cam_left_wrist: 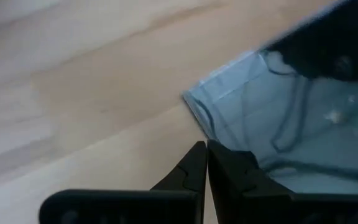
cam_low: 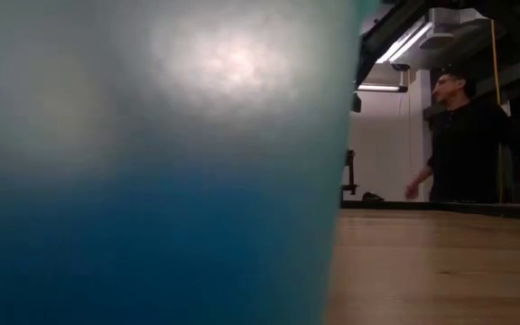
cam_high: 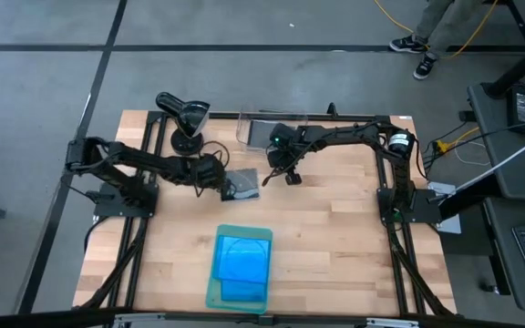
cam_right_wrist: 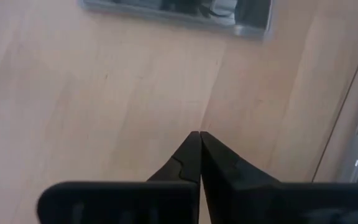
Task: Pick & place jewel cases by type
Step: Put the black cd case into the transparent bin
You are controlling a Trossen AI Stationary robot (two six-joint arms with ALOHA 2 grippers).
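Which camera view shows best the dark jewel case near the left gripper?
The left wrist view: the dark jewel case fills much of it, with one corner just ahead of the shut left gripper. The high view shows it whole but small. The right wrist view shows only an edge; the low view, none.

The light wooden plank tabletop (cam_high: 335,237) sits in a black metal frame. Directly on it lie:

A pale green flat tray (cam_high: 213,293) near the front edge, carrying bright blue square plastic jewel cases (cam_high: 242,260) stacked inside it.

A dark grey, clear-edged jewel case (cam_high: 241,185) flat on the wood left of centre — its corner shows in the left wrist view.

A clear rectangular plastic bin (cam_high: 261,128) at the back edge.

A black round-based stand (cam_high: 187,141) beside the bin, towards the left.

The right half of the wood is bare.
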